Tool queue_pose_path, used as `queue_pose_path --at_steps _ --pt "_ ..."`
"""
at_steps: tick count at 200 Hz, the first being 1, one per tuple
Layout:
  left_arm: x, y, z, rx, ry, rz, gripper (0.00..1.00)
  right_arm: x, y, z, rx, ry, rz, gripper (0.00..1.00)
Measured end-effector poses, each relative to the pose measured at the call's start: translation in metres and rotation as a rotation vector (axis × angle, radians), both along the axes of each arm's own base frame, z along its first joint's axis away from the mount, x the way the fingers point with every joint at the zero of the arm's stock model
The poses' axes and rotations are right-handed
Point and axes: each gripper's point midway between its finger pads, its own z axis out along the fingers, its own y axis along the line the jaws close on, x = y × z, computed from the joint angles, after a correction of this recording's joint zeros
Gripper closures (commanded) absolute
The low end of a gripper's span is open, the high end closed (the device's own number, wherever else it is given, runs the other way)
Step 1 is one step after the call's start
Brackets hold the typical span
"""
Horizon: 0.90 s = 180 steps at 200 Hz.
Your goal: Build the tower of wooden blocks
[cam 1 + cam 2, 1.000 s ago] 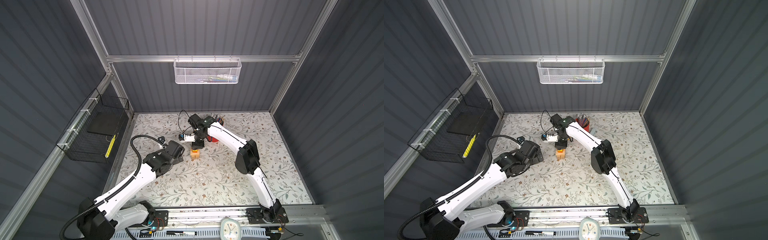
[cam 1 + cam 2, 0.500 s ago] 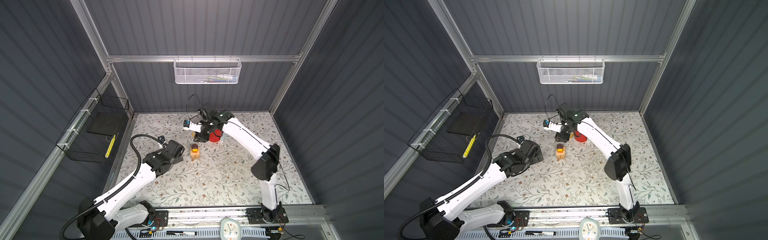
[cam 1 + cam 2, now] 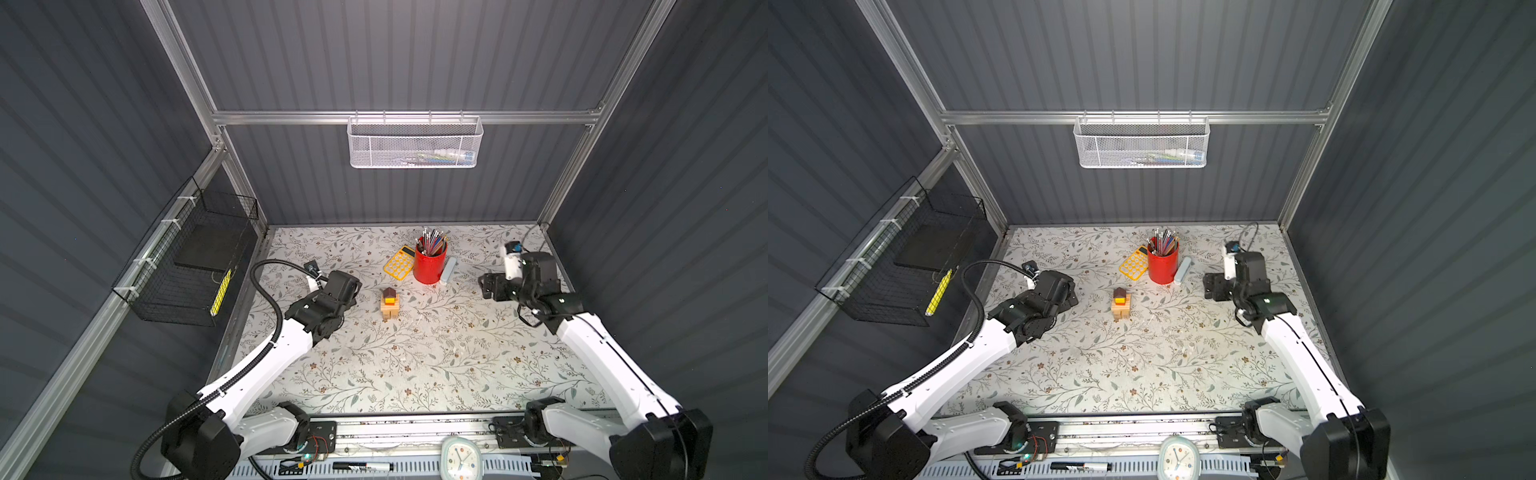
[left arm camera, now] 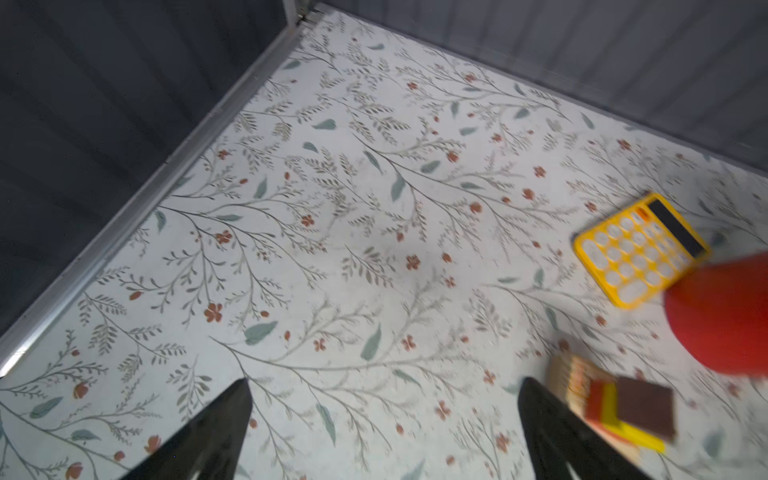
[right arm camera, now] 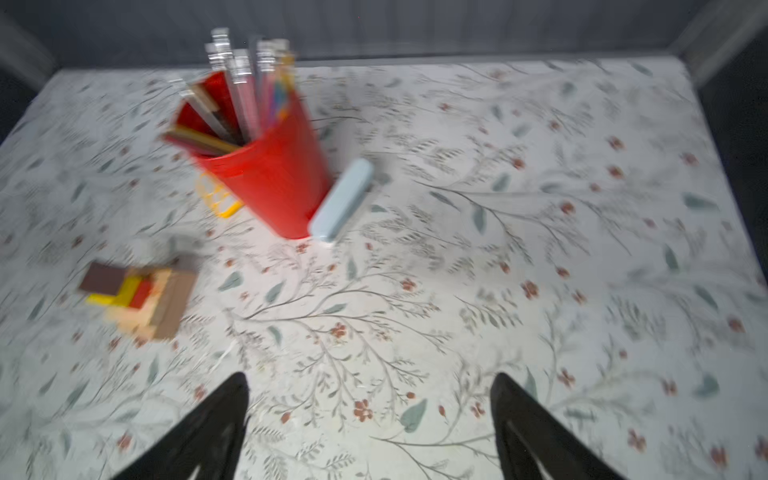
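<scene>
left gripper: jaws spread wide, nothing between them, poised over the floral table. right gripper: jaws also spread wide, empty.

the wood block tower stands upright between the two grippers. it is near the left gripper, just outside one of its fingers, and well apart from the right gripper. order from the top: dark brown roof piece, yellow cube and red cube, pale blocks.

beyond the tower from the left gripper: red pencil cup, with yellow calculator and pale blue case just beside it.
</scene>
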Motion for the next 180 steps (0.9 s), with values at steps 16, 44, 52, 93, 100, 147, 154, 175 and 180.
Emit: queue_pose_path --at_steps 16,44,52,93,100,147,154,175,180 --pt "0.013 0.038 -0.016 0.068 -0.009 0.088 0.0 -0.002 -0.049 -0.035 -0.022 0.023 -0.204 0.01" --pt "0.029 0.082 -0.051 0.204 -0.001 0.144 0.0 0.0 -0.098 -0.087 -0.077 0.009 -0.409 0.01" --pt "0.033 0.085 -0.062 0.24 0.007 0.125 0.0 0.0 -0.103 -0.1 -0.085 0.004 -0.428 0.01" --pt "0.045 0.078 -0.119 0.362 -0.036 -0.053 0.0 0.019 -0.108 -0.108 -0.097 -0.153 -0.399 0.01" --pt "0.043 0.076 -0.128 0.37 -0.05 -0.083 0.0 0.027 -0.105 -0.101 -0.092 -0.202 -0.376 0.01" --pt "0.062 0.063 -0.145 0.36 -0.124 -0.213 0.0 0.03 -0.086 -0.107 -0.082 -0.312 -0.252 0.01" --pt "0.071 0.065 -0.139 0.342 -0.146 -0.21 0.0 0.032 -0.085 -0.102 -0.084 -0.334 -0.249 0.01" --pt "0.088 0.082 -0.121 0.309 -0.208 -0.159 0.0 0.038 -0.083 -0.089 -0.088 -0.386 -0.238 0.01" --pt "0.089 0.086 -0.118 0.306 -0.217 -0.149 0.0 0.038 -0.082 -0.087 -0.09 -0.392 -0.236 0.01"
